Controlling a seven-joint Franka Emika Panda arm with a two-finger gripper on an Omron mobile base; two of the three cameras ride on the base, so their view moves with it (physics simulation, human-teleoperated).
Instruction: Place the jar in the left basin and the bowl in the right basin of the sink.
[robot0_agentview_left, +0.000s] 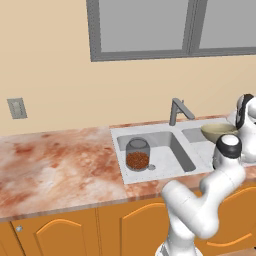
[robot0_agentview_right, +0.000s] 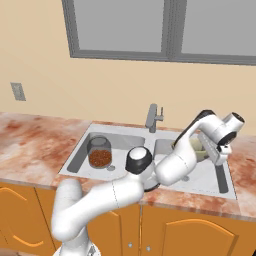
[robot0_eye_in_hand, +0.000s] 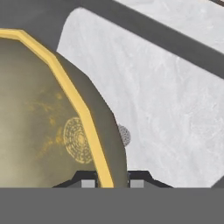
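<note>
The jar (robot0_agentview_left: 137, 155) (robot0_agentview_right: 100, 153), clear glass with reddish-brown granules, stands upright on the floor of the left basin (robot0_agentview_left: 165, 146) (robot0_agentview_right: 125, 150). My gripper (robot0_eye_in_hand: 112, 181) (robot0_agentview_right: 215, 152) is shut on the pale yellow rim of the olive-tan bowl (robot0_eye_in_hand: 39, 113) (robot0_agentview_left: 217, 131) (robot0_agentview_right: 196, 145). It holds the bowl over the right basin (robot0_eye_in_hand: 166, 109) (robot0_agentview_right: 205, 175) (robot0_agentview_left: 192, 135), roughly level with the sink's rim. In the hand view the basin's small round drain (robot0_eye_in_hand: 124, 134) peeks out just past the bowl's edge.
The angular grey faucet (robot0_agentview_left: 177, 110) (robot0_agentview_right: 152, 117) rises behind the sink's divider. Reddish marble counter (robot0_agentview_left: 55, 165) (robot0_agentview_right: 35, 140) spreads to the left of the sink, with a wall outlet (robot0_agentview_left: 17, 108) above it. My own arm crosses in front of the right basin.
</note>
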